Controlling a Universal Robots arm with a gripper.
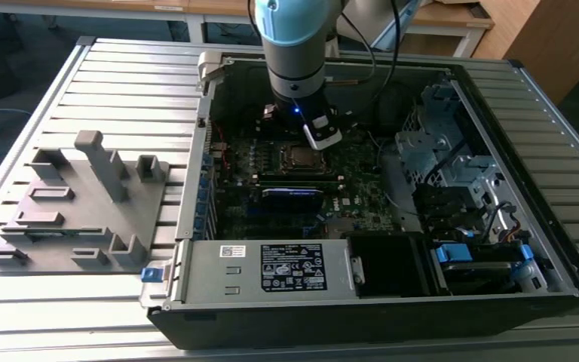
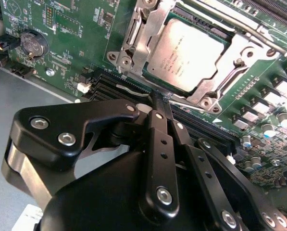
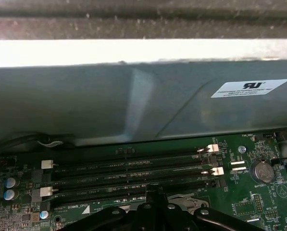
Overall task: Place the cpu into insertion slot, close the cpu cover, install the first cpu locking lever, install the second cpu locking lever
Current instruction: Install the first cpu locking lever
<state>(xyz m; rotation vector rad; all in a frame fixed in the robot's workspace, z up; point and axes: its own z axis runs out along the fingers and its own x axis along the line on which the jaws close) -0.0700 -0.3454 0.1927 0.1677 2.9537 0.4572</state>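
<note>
The cpu [image 2: 189,53] lies flat in the insertion slot [image 1: 300,157], its silvery top facing up. The cpu cover [image 2: 143,43] is folded down around it as a metal frame. One thin locking lever [image 2: 126,89] runs along the socket's edge beside the memory slots, and another locking lever [image 2: 239,28] runs along the opposite edge. My gripper [image 2: 158,98] is shut, its black fingertips [image 3: 155,191] pressed together and resting at the nearer lever. They do not pinch the wire. In the exterior view the gripper [image 1: 322,140] hangs just above the socket inside the case.
Long black memory slots [image 3: 129,168] lie right beside the fingertips. A coin battery [image 2: 32,43] sits on the green board. The case wall [image 3: 133,106] rises close behind. A power supply box [image 1: 269,268], a drive cage [image 1: 440,143] and a grey fixture plate [image 1: 78,204] surround the work.
</note>
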